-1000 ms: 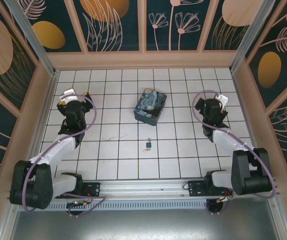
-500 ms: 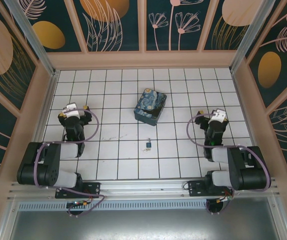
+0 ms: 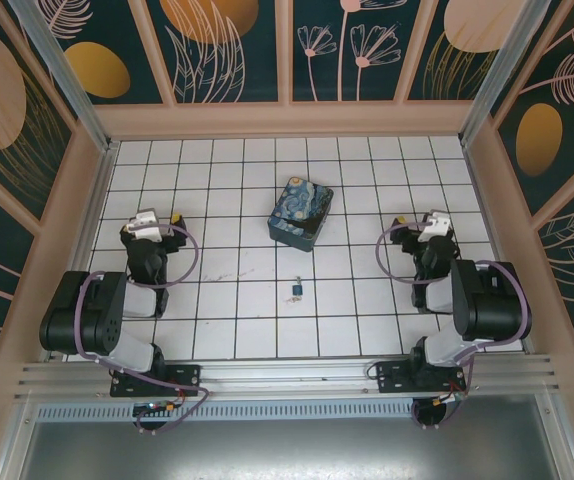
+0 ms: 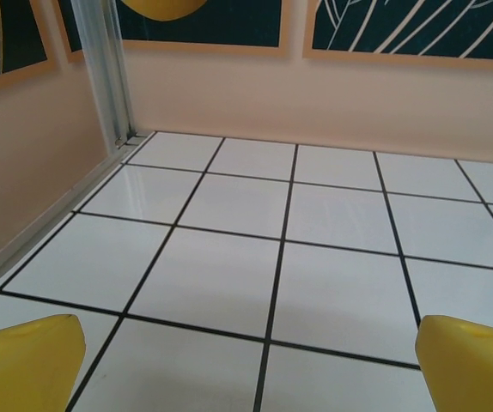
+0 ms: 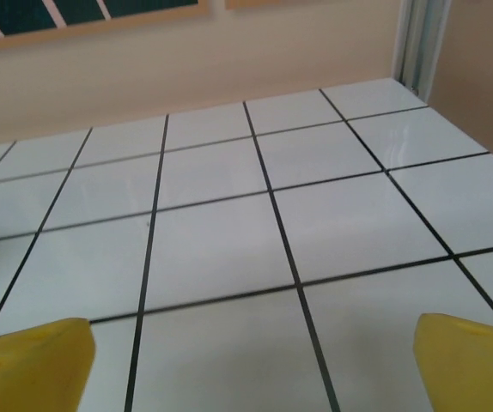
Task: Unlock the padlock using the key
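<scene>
The padlock (image 3: 295,292) lies on the white tiled floor (image 3: 237,320) a little below the middle of the top view, beneath the blue painted tin (image 3: 301,212) and well apart from it. A thin dark sliver just above the lock is most likely the key (image 3: 295,281). Whether the two touch, or the key already sits in the lock, is too small to tell.

The left gripper (image 3: 151,220) sits at the middle left of that view and the right gripper (image 3: 429,222) at the middle right, both well apart from the lock. Each wrist view shows its yellow fingertips (image 4: 23,365) (image 5: 470,360) in the bottom corners, spread wide with bare tile between them. Both pincers are released and carry nothing.

Judging by its looks, the lock is a small, rigid piece of metal. It is light enough to lift easily and smooth enough to skate on the glossy tile if nudged from one side. A sound hold would be across the flat faces of the body, leaving the keyhole end free. The key is the harder piece (thin, flat, lying low on the floor). It probably wants pinching at its broad head, and a careless pinch could flick it away.
</scene>
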Robot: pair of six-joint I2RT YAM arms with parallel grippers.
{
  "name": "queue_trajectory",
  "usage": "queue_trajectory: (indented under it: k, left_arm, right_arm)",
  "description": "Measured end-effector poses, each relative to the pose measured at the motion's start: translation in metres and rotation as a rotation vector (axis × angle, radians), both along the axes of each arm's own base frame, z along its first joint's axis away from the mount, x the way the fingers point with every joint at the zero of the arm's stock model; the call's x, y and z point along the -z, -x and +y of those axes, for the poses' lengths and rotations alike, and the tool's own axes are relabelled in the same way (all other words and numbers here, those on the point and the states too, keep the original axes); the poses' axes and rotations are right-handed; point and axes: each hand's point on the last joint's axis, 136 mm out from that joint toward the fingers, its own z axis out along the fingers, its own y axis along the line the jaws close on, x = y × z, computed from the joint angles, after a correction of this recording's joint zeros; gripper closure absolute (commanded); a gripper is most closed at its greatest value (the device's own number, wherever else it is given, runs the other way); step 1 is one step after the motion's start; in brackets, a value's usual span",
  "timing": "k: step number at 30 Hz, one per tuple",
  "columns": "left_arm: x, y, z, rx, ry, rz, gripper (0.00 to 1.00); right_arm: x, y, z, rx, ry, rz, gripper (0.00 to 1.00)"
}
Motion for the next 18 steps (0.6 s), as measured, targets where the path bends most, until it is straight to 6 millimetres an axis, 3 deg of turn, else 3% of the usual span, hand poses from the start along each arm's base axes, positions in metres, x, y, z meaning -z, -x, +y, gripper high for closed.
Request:
queue_trajectory:
  k: [7,18]
  left_arm:
    - [-0.003,-0.002,-0.002,0.02,0.004,-0.008,0.01]
    - [-0.003,-0.002,-0.002,0.021,0.004,-0.008,0.01]
  right_arm:
    - [-0.004,0.0,0.005,0.051,0.01,-0.017,0.01]
    - [-0.004,0.001,-0.005,0.079,0.009,-0.017,0.01]
